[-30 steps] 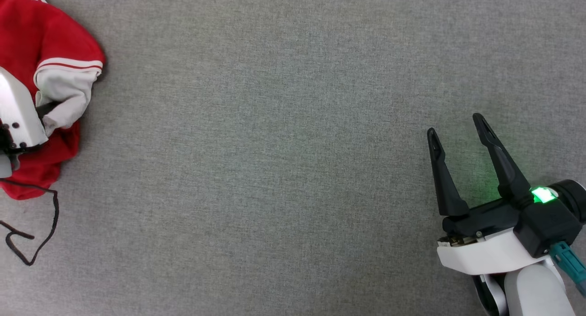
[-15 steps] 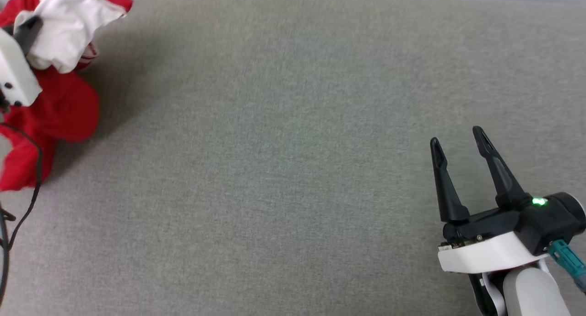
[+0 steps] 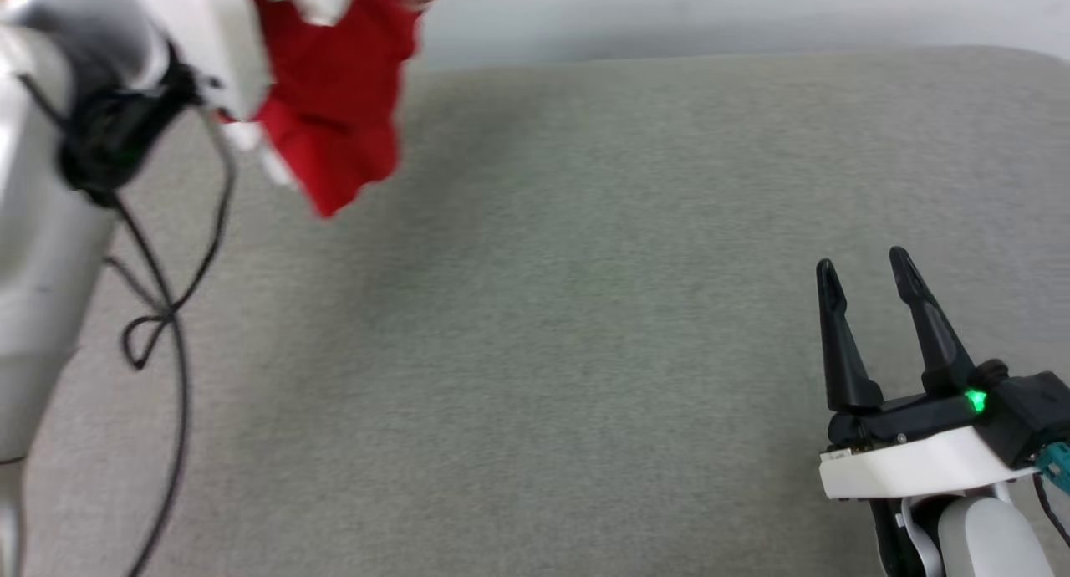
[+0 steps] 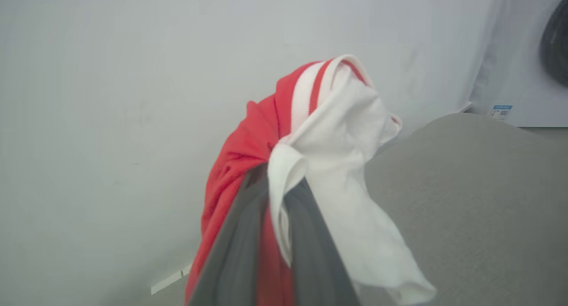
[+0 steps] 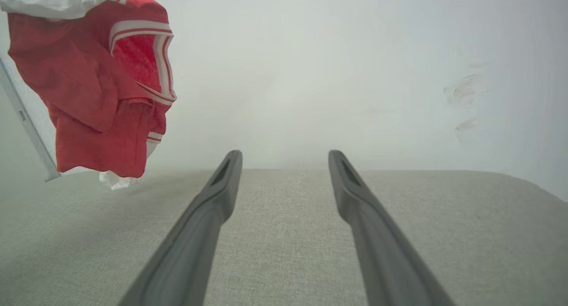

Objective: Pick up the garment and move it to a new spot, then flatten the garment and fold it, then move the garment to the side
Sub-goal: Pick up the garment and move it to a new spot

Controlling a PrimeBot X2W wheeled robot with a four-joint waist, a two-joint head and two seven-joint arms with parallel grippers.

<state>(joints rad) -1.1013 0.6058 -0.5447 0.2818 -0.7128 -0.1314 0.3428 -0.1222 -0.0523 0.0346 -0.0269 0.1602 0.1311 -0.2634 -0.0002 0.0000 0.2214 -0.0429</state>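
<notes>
Nearest, the right gripper (image 3: 863, 259) hovers spread and empty over the grey woven fabric surface (image 3: 585, 326). Farther off, the left gripper (image 4: 276, 182) pinches the bunched red jersey garment with white striped-trim sleeves (image 3: 334, 100), which hangs clear of the surface. This looks like the carrying step. Next it needs lowering onto a fresh spot and releasing.

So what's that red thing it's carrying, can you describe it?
It is a shirt of soft red cloth with a white sleeve and red-and-white striped trim. It hangs bunched and crumpled, not spread out, from the left claw, whose two dark fingers are shut on a fold where red and white cloth meet. It dangles over the far left part of the grey padded surface. The head view shows it blurred.
</notes>
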